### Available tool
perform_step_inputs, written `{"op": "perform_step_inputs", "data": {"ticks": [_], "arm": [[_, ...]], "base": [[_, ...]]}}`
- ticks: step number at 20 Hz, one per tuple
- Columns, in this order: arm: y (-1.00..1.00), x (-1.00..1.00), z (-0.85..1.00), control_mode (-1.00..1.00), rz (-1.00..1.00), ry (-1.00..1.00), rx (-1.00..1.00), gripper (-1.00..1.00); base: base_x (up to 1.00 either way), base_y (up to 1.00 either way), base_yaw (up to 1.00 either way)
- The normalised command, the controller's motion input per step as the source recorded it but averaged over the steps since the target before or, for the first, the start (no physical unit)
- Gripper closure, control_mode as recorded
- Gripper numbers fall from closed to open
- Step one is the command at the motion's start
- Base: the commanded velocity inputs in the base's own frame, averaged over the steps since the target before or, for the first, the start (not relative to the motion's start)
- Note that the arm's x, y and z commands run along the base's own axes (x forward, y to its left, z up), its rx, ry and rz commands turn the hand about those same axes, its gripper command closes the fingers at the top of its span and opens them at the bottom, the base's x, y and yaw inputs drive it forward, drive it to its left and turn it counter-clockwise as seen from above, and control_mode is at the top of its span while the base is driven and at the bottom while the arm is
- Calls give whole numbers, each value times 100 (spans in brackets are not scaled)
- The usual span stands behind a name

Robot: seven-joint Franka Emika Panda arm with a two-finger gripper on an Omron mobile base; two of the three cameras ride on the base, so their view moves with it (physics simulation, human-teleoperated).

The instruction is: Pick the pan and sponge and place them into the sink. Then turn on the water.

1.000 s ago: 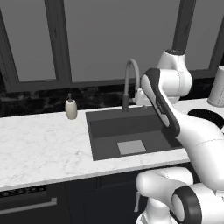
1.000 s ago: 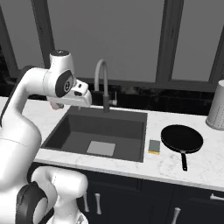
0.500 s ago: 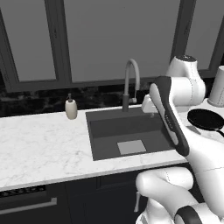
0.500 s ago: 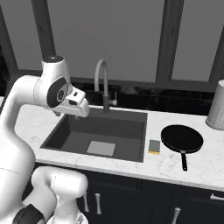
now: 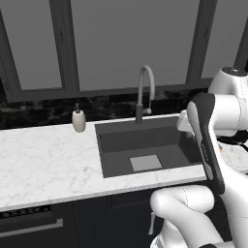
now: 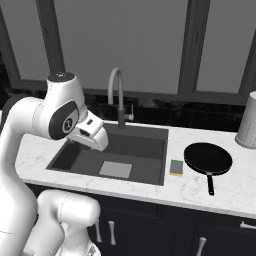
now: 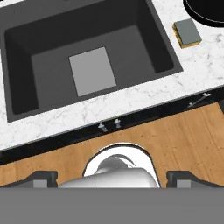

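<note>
The black pan (image 6: 208, 158) lies on the white counter right of the sink (image 6: 156, 134), its thin handle pointing toward the counter's front edge. The yellow sponge (image 6: 176, 167) with a grey-green top rests between pan and sink. The hand view looks down on the sink (image 7: 26, 94), the sponge (image 7: 187, 33) and a sliver of the pan (image 7: 205, 11). My gripper (image 7: 113, 179) hangs high over the sink's front edge, open, its tips far apart with nothing between them. The grey gooseneck faucet (image 6: 119, 95) stands behind the basin; no water runs.
A beige soap dispenser (image 5: 78, 120) stands left of the sink on the marble counter (image 5: 43, 164). A tall metal canister (image 6: 247, 127) is at the far right behind the pan. Dark windows line the back wall. Cabinet fronts and wooden floor (image 7: 183, 140) lie below the counter edge.
The arm has swung away from the faucet, and the hand has come down and forward over the sink. Pan and sponge have not moved.
</note>
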Motion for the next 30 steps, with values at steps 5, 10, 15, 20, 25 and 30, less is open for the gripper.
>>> {"op": "perform_step_inputs", "data": {"ticks": [5, 10, 15, 20, 25, 30], "arm": [[-52, -3, -1, -100, -5, 0, 0, -100], [-50, 0, 0, -100, 0, 0, 0, -100], [-53, 0, 0, -100, 0, 0, 0, -100], [-45, 0, -2, -100, 0, 0, 0, -100], [-43, 7, -5, -100, 0, 0, 0, -100], [-37, 12, -6, -100, 0, 0, 0, -100]], "base": [[0, 0, 0], [0, 0, 0], [0, 0, 0], [0, 0, 0], [0, 0, 0], [0, 0, 0]]}}
